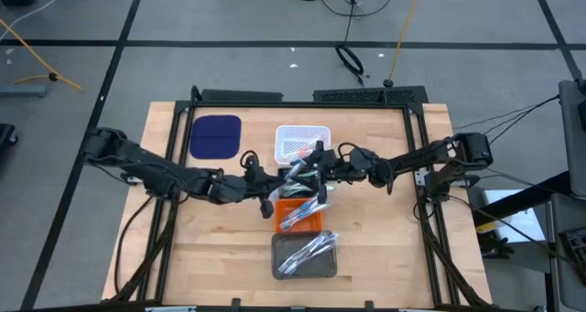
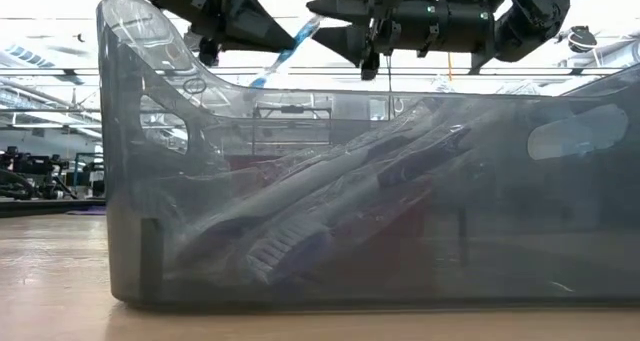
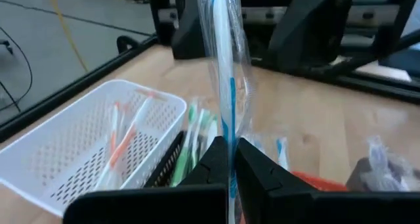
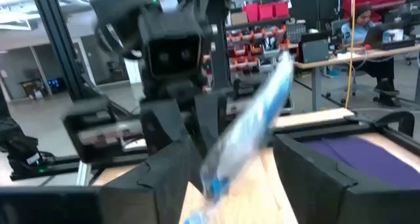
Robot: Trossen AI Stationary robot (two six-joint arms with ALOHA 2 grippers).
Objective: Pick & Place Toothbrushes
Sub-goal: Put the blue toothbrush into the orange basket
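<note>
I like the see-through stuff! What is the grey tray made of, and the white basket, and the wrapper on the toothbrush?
Grey tray: likely smoky clear plastic, glossy; you can see the toothbrushes inside through its wall.
White basket: probably hard plastic, matte, with a grid of tiny holes.
Wrapper on the blue toothbrush, pinched by the left gripper: thin clear film, it seems, shiny and crinkled.

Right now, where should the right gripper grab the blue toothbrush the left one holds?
Probably its free upper end, above where the left gripper pinches it near the middle. The toothbrush sticks up tilted, so the open right gripper should close from the side.
</note>
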